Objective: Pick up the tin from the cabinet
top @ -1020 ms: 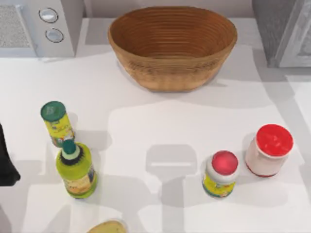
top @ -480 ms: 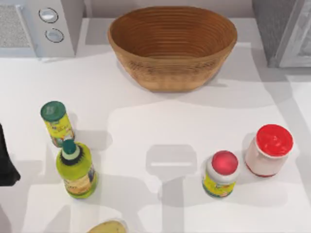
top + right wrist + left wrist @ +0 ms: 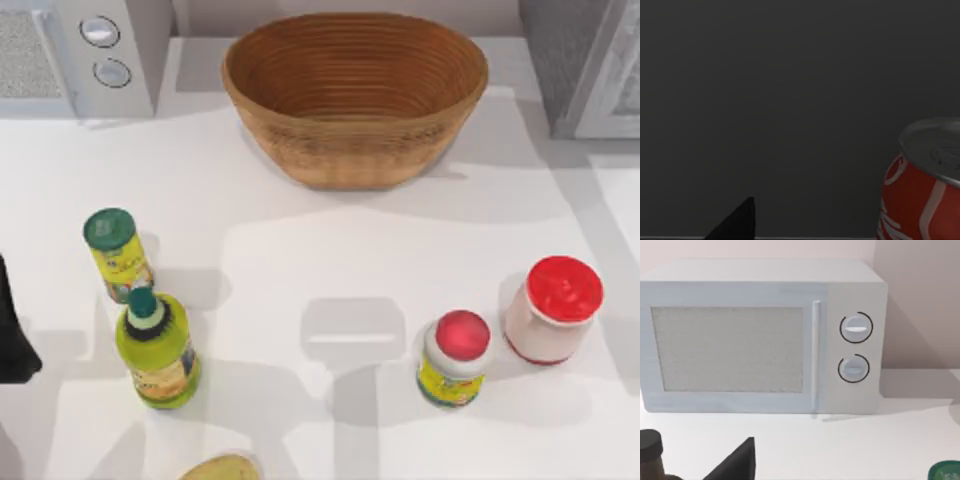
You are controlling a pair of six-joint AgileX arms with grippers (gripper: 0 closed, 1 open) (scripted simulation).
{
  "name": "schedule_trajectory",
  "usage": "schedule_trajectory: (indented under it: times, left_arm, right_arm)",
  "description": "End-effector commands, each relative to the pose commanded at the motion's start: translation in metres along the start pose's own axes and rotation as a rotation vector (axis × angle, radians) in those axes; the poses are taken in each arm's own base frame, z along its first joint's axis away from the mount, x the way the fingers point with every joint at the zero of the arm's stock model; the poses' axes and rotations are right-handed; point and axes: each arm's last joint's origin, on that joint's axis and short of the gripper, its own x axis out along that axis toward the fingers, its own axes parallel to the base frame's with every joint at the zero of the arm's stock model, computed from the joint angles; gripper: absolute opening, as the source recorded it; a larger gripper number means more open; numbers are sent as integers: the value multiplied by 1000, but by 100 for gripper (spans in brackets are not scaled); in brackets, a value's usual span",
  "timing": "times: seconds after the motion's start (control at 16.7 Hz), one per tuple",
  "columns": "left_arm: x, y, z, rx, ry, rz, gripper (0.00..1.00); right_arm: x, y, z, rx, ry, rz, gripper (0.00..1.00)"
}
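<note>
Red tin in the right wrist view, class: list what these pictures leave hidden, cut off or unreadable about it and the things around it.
- Red tin: right wrist view; the picture's edges cut off its far side and base, so its label cannot be read whole.
- Cabinet: top view; cropped at the corner, so its inside stays unseen.
- Right tool: right wrist view; a dark tip alone shows, so its grip cannot be judged.
- Yellow object: top view; cut by the bottom edge, unidentifiable.

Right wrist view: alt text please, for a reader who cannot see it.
A red tin with a silver top stands upright against a dark grey wall. A black tip of the right tool juts in nearby, not touching the tin.
</note>
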Motion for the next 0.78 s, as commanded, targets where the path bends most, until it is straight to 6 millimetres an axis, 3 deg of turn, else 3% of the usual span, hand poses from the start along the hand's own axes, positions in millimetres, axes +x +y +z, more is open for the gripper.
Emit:
schedule_trajectory:
  times: [0.24,0.78]
  left_arm:
    - [0,0,0,0,0,0,100]
    - [0,0,0,0,0,0,100]
  right_arm:
    - [1,0,0,0,0,0,100]
    - [1,0,0,0,0,0,32]
